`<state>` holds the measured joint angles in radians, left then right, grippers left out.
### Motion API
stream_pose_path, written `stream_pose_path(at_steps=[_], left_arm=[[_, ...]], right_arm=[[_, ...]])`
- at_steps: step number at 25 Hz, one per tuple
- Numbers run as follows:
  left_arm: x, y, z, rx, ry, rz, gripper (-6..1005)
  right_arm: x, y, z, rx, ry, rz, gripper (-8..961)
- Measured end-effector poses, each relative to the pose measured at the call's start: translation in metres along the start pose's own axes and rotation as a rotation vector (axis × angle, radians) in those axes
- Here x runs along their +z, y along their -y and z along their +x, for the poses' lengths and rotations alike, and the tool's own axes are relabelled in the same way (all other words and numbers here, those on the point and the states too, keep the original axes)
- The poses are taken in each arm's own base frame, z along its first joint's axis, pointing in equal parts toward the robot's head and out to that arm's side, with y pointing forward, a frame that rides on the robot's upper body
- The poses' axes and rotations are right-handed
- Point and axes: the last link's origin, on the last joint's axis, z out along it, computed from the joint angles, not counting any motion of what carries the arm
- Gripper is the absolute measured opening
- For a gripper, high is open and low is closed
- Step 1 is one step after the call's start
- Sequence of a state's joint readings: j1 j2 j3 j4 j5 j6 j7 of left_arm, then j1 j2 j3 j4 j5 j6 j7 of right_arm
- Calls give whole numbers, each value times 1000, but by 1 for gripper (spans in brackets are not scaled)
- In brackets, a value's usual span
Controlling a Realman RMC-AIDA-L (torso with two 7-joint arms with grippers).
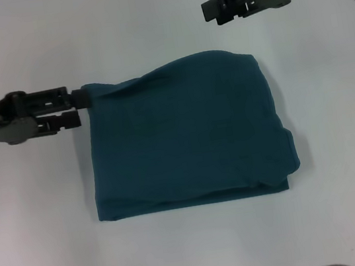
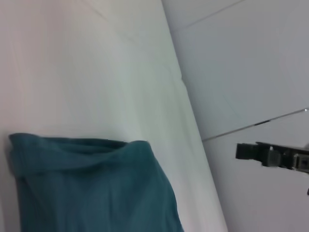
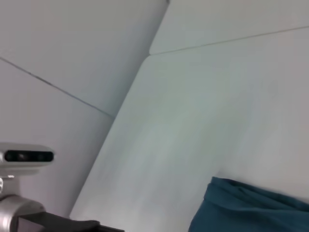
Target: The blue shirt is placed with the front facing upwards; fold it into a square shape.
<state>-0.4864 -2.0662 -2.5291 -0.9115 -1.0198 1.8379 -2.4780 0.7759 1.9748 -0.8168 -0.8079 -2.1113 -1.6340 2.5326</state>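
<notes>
On the white table (image 1: 41,247), near its middle, the blue shirt (image 1: 185,138) is lying already folded into a rough square, plain side up, no lettering showing; the edge toward the robot is looking straight, while the right-hand edge is bulging and layers are peeking out at the near right corner. Judging by this, the folding is nearly finished and the step in hand is the last squaring-up. The left gripper (image 1: 80,107) is reaching in level from the left, low over the table, its fingers open above the far left corner of the shirt, which is puckering there. The right gripper (image 1: 212,9) is hovering beyond the far right corner, well apart from the cloth, fingers looking spread and holding nothing. Next move probably calls for reaching in over the shirt with the right gripper, then tucking the bulging right side.
</notes>
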Motion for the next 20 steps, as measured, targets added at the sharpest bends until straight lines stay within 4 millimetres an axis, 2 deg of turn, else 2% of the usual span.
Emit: stream_pose_path(at_steps=[8,15,20], left_arm=[[25,19,5,-17,-60,64,795],[18,18,9,4,-60,70,794],[1,14,11,8,-61,46,793]], right_arm=[[-5,11,10,73,56,-28,432],[36,0,21,53,-118,-48,430],[58,-5,21,-26,-227,28,431]])
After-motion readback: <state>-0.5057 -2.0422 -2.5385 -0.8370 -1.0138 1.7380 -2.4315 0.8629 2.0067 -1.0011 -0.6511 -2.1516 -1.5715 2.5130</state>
